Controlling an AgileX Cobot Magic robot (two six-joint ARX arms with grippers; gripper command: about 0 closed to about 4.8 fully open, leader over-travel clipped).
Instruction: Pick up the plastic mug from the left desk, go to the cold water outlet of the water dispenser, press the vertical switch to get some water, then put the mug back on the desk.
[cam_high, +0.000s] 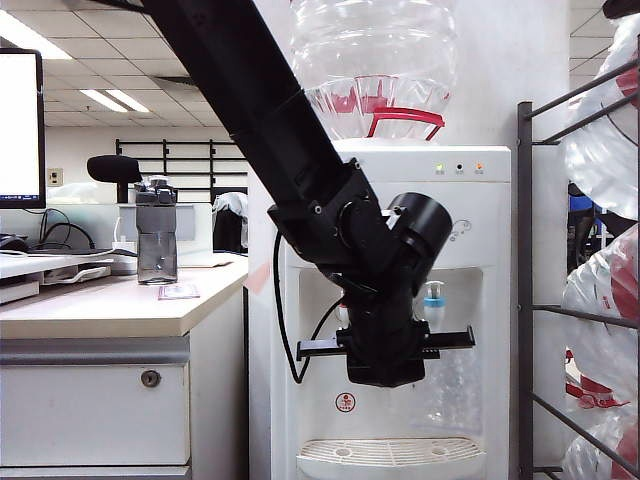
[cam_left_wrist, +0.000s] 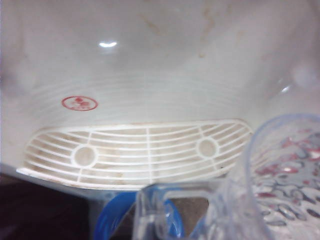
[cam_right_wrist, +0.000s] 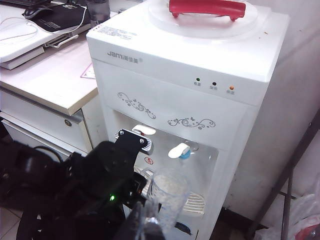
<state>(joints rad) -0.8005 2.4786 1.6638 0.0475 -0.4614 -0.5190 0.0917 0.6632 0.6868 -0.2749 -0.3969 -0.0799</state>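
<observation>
Landmark: water dispenser (cam_high: 395, 300).

Left of it: the left surface (cam_high: 110, 310), beige top, carrying a dark grey bottle (cam_high: 156, 235). No mug there.

In front of the dispenser: left claw (cam_right_wrist: 145, 220) is clenched on the plastic mug (cam_right_wrist: 169, 192), gripping at the handle (cam_left_wrist: 172, 200), seen close in the left wrist view. Mug sits inside the dispenser's recess, above the drip tray (cam_left_wrist: 135, 152), below and slightly off the cold water outlet (cam_right_wrist: 180, 150) with the blue collar. The vertical switch isn't clearly resolved in any view. Mug looks empty, though I can't be sure.

Handling, my read: thin clear plastic, light, walls probably flex, rippled surface is slick. The handle grip is the right hold, squeezing the body would deform it. Weight goes up once filled, off-axis from the handle, so it may tilt in the claw; keep it upright and move slowly.

Right claw: not in any view, can't tell its state.
</observation>
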